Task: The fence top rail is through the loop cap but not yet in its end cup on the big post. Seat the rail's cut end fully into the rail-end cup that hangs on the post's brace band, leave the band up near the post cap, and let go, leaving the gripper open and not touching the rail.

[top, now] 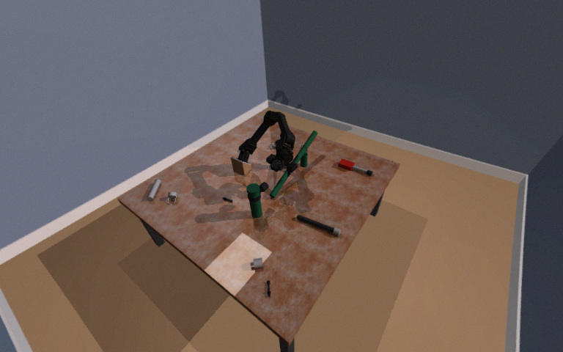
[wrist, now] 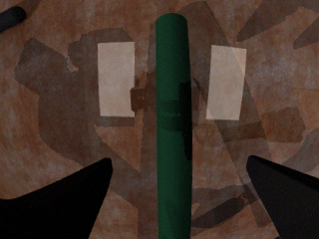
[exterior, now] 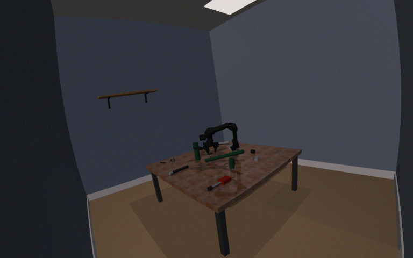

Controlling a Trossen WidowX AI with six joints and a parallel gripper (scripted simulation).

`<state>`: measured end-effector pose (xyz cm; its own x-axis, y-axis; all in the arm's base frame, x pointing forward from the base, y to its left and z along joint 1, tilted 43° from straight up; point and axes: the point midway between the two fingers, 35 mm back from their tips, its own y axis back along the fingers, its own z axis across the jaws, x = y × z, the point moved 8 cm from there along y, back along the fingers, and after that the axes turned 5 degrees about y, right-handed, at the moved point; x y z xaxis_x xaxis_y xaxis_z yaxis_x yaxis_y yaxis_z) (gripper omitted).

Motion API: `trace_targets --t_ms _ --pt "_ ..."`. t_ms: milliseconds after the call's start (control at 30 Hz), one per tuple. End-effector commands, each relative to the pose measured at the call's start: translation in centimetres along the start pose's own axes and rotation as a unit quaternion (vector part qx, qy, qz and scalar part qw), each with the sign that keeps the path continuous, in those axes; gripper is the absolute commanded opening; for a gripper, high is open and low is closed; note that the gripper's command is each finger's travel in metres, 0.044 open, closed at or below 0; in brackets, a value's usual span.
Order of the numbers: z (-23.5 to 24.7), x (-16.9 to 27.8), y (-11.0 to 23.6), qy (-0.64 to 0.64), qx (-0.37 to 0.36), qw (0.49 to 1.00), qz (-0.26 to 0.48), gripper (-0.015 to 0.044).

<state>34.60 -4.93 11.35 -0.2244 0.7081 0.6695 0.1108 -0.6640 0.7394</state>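
The green top rail (top: 284, 181) (exterior: 225, 155) (wrist: 173, 75) slants across the short green post (top: 304, 159) (exterior: 231, 163); its cut end is lower than its far end. The big green post (top: 256, 208) (exterior: 197, 154) stands upright, with a dark brace band (top: 254, 198) near its cap. The dark rail-end cup (top: 263, 186) hangs at the band on the rail side. The rail's cut end is outside the cup, with a visible gap. My gripper (top: 284, 167) (exterior: 212, 151) (wrist: 180, 164) is open and empty, above the rail; its fingers straddle the rail in the wrist view, with space on both sides. Loop cap details are too small to tell.
A black tube with a grey end (top: 317, 224) (exterior: 179, 170) and a red tool (top: 346, 164) (exterior: 224, 180) lie on the table. A tan block (top: 240, 166) is beside the arm. A white cylinder (top: 154, 189) and a small grey fitting (top: 257, 262) lie farther off.
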Motion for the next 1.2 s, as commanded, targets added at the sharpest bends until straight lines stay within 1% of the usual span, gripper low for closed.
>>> trace_targets --t_ms 0,133,367,1167 --pt "0.1 0.1 -0.6 -0.001 -0.003 1.000 0.001 0.0440" --pt "0.1 0.1 -1.9 -0.001 -0.003 1.000 0.002 0.0440" --pt "0.1 0.1 -2.4 -0.001 -0.003 1.000 0.002 0.0440" --pt "0.2 0.1 -6.3 -0.001 -0.004 1.000 0.002 0.0440"
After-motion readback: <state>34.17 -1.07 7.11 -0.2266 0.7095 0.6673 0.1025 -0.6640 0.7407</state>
